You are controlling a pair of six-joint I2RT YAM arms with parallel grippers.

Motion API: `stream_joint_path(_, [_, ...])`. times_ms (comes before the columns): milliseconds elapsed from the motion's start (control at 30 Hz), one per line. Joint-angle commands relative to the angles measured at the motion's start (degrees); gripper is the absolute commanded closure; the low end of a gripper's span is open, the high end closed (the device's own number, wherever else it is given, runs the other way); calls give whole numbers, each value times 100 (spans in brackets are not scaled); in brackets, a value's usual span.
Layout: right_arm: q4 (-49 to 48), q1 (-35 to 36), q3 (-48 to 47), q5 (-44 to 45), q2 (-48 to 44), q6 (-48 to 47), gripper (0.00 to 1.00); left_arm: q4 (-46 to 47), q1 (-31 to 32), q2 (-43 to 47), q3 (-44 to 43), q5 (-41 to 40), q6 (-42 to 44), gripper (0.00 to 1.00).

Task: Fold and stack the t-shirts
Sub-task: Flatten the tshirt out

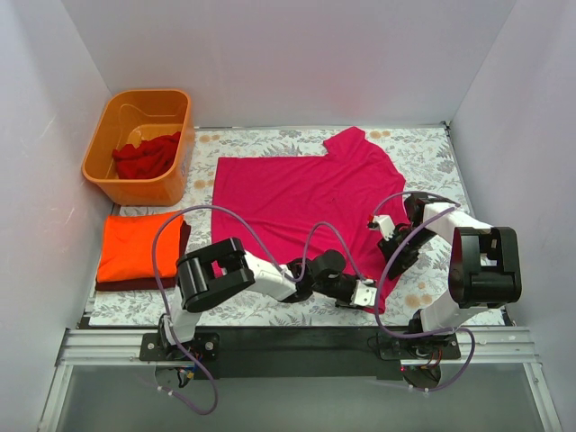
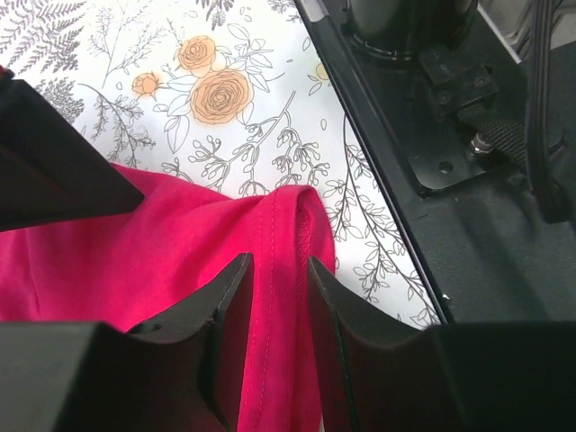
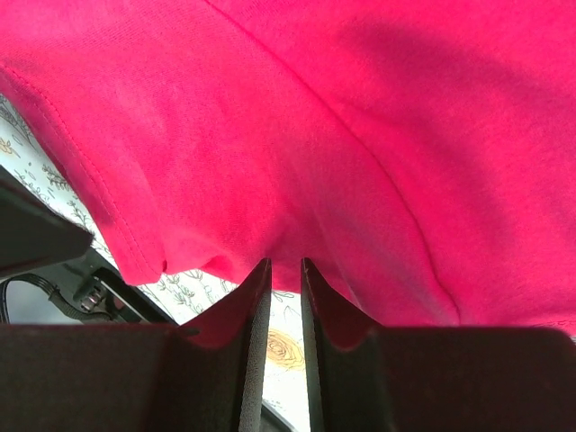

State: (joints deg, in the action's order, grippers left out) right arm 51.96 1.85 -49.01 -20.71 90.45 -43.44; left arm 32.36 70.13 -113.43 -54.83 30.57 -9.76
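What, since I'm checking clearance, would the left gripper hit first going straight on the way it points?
The pink t-shirt: its hemmed corner lies in the gap of the left gripper and just ahead of it. Beyond that comes the floral tablecloth, though depth is unclear.

I see the magenta t-shirt [image 1: 297, 202] as soft matt knit cloth, hem stitched; the tub [image 1: 97, 169] is smooth glossy plastic; the worktop [image 1: 427, 153] cover looks matt; my jaws are matt black.
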Motion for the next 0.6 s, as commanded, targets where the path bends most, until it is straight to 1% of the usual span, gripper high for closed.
stream_joint_path(0, [33,-44,-152,-3,-81,46,75,306,106,-65,-160,-165,290,71])
stream_joint_path(367, [33,-88,-144,-12,-45,20,75,262,141,-443,-564,-130,273,71])
stream_joint_path(567, [42,-97,-135,-21,-28,20,75,218,141,-479,-599,-25,220,72])
